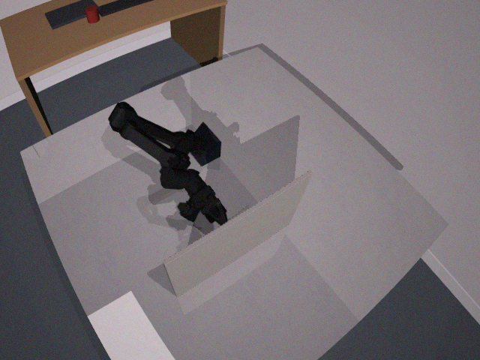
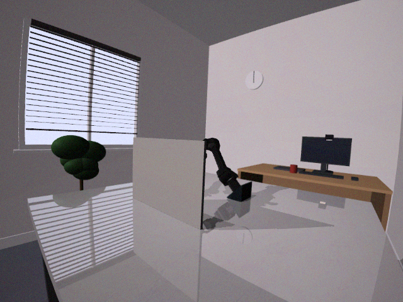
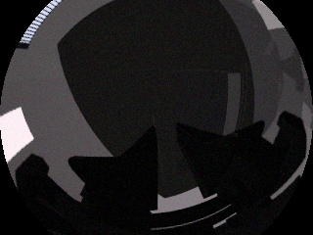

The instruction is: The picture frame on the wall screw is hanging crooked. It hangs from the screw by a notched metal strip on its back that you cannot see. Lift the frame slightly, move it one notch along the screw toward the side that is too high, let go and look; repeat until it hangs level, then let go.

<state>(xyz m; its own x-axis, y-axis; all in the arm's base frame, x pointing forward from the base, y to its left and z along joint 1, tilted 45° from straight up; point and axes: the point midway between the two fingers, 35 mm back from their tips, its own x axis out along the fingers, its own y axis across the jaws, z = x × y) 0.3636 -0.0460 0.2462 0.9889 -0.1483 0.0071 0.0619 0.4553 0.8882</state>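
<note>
A pale upright wall panel [image 1: 232,240] [image 2: 165,175] stands on the grey table [image 1: 349,217]. The top and exterior views show only its back, so the picture frame and the screw are hidden there. In the wrist view the frame [image 3: 151,59] is a large dark tilted shape that fills most of the picture. My gripper [image 1: 221,219] [image 3: 164,128] is pressed close to the panel's near face, low down, and its two dark fingers are apart, with a gap between them. The black arm [image 1: 154,139] [image 2: 221,165] reaches from its base [image 1: 207,145] [image 2: 240,191] to the panel.
A flat white patch shows at the table's front corner. A wooden desk [image 1: 46,42] [image 2: 312,183] with a monitor [image 2: 325,151] and a red mug [image 1: 92,14] [image 2: 293,168] stands behind. A plant [image 2: 79,159] stands by the window.
</note>
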